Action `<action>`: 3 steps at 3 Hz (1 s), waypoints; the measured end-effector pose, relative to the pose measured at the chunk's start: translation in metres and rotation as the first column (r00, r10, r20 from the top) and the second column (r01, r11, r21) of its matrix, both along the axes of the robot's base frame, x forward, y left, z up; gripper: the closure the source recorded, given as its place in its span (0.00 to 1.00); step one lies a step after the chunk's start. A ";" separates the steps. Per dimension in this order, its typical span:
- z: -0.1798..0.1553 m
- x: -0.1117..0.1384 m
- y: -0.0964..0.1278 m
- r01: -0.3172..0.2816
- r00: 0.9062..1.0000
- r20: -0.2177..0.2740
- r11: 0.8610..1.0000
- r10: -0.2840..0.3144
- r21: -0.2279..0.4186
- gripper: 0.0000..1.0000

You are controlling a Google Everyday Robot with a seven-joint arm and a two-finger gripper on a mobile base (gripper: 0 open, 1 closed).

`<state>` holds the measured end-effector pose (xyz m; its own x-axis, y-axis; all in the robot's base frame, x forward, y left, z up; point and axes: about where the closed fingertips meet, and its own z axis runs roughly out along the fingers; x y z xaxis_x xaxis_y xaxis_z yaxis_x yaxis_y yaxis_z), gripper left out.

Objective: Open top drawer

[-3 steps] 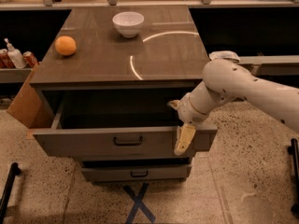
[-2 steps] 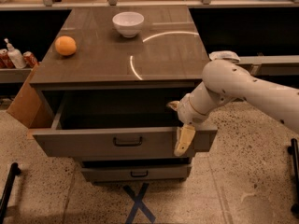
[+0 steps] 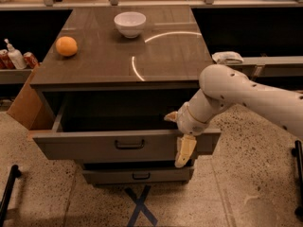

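**Top drawer out, gripper moving**

Top drawer stands pulled well out of the cabinet. Its front runs from far left of the gripper to just right of it, w/ the dark interior exposed behind. Bar handle sits left of the gripper, untouched. The gripper hangs over the drawer front's top edge near the right end, and the arm reaches in from the right. The gripper is wide open, not clamped on the panel. Can't tell whether it's starting to close.

Change over the last sec: small. The drawer is out by the same amt, but the gripper has shifted a little left and the arm has changed pose. That reads as the gripper moving to take hold of the drawer front. I'd judge the task not yet complete, w/ the grip and more pulling still left.

Below the gripper, the lower drawer front is closed. Above and beyond it, the cabinet top is brown and glossy w/ curved light reflections. A white bowl sits up-left near the far edge, and an orange lies further left. A cardboard box leans at the cabinet's side, far left of the gripper, w/ a pump bottle & cans on a shelf above that. The floor is speckled, w/ a blue tape X below-left of the gripper. The room is dim, w/ dark shelving behind.
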<state>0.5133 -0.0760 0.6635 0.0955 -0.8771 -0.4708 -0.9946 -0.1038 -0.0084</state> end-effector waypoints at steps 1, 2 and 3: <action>-0.002 -0.020 0.004 -0.025 0.999 -0.029 0.999 0.024 -0.024 0.21; -0.001 -0.035 0.005 -0.038 0.998 -0.045 0.999 0.036 -0.034 0.45; 0.000 -0.051 0.004 -0.042 0.997 -0.060 0.998 0.040 -0.035 0.68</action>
